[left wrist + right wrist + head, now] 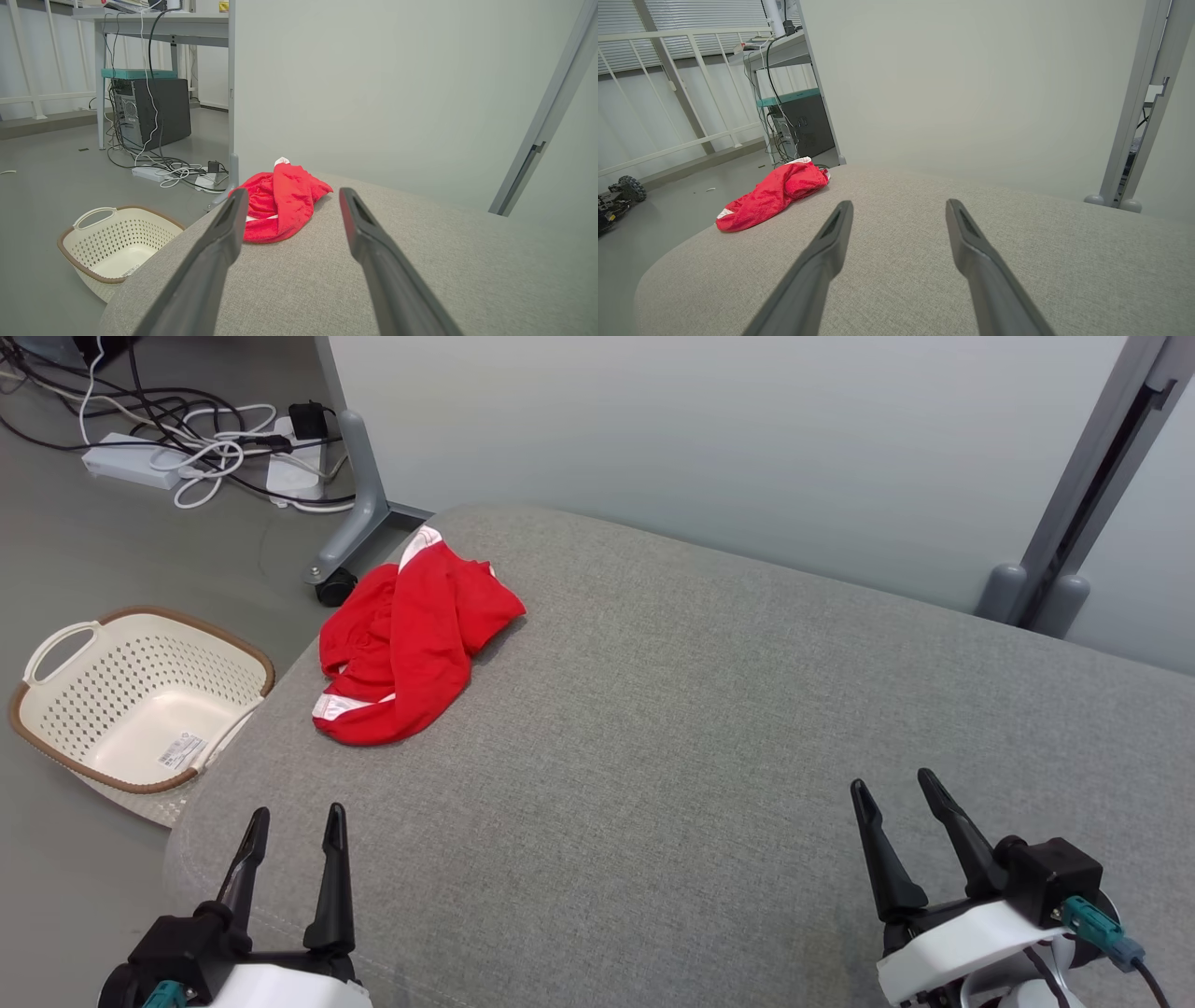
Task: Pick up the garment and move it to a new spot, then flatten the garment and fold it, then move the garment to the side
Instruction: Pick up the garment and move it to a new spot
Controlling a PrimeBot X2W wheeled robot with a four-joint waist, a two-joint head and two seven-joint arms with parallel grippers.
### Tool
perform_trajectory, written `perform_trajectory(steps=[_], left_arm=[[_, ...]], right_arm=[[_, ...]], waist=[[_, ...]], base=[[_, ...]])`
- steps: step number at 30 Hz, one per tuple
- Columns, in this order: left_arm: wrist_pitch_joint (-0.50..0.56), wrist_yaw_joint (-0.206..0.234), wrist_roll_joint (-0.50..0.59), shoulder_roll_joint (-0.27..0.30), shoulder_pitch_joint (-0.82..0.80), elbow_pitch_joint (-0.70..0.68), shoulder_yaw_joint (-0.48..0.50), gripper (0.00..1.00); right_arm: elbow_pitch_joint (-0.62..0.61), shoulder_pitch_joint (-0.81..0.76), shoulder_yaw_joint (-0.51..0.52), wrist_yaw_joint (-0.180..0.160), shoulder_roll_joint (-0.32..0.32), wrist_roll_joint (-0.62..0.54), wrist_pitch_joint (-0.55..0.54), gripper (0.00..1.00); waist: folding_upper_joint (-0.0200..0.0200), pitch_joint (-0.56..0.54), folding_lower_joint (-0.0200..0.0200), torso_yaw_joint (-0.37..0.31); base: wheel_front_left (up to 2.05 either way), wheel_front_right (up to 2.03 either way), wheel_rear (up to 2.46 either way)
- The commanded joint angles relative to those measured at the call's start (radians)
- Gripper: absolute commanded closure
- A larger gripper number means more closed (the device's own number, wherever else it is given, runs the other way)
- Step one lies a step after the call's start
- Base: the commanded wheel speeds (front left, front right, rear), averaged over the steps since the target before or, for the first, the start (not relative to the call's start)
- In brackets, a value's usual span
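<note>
Both grippers empty, wide apart; red garment (411,644) crumpled nr cushion (709,728) edge.

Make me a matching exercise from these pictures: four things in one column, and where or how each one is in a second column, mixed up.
Column one:
1. garment
2. basket
3. left gripper
4. power strip

Column two:
A. on the floor among cables
B. open, at the grey cushion's near left corner
C. red, crumpled on the cushion's far left part
D. cream, on the floor beside the cushion's left edge

Pairs: 1-C, 2-D, 3-B, 4-A
</note>
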State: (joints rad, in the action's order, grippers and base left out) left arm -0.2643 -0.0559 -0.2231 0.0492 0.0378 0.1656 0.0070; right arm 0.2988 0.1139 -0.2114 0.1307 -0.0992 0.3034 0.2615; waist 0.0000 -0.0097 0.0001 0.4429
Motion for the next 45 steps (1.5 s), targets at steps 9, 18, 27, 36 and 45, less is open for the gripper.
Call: perform_trajectory(steps=[9, 18, 27, 36, 45], left_arm=[[0.069, -0.017, -0.019, 0.05, -0.12, 0.008, 0.013, 0.0], [0.265, -0.05, -0.121, 0.194, -0.424, 0.174, 0.079, 0.0], [0.429, -0.071, -0.244, 0.339, -0.687, 0.396, 0.111, 0.0], [0.491, -0.075, -0.31, 0.443, -0.84, 0.601, 0.133, 0.0], [0.557, -0.074, -0.364, 0.511, -0.89, 0.824, 0.095, 0.0]], right_arm=[[-0.014, 0.039, -0.002, 0.0, -0.013, -0.009, 0.005, 0.0], [-0.053, 0.136, -0.002, 0.0, -0.036, -0.021, 0.005, 0.0], [-0.122, 0.273, -0.012, 0.0, -0.052, -0.022, 0.005, 0.0], [-0.205, 0.355, -0.046, 0.0, -0.071, -0.004, 0.005, 0.0], [-0.246, 0.372, -0.04, 0.0, -0.076, -0.009, 0.005, 0.0]], waist=[[0.0, 0.068, -0.0001, -0.016], [0.0, 0.181, -0.0001, -0.12], [0.0, 0.324, -0.0001, -0.258], [0.0, 0.449, -0.0001, -0.356], [0.0, 0.531, -0.0001, -0.439]], base=[[0.0, 0.0, 0.0], [0.0, 0.0, 0.0], [0.0, 0.0, 0.0], [0.0, 0.0, 0.0], [0.0, 0.0, 0.0]])
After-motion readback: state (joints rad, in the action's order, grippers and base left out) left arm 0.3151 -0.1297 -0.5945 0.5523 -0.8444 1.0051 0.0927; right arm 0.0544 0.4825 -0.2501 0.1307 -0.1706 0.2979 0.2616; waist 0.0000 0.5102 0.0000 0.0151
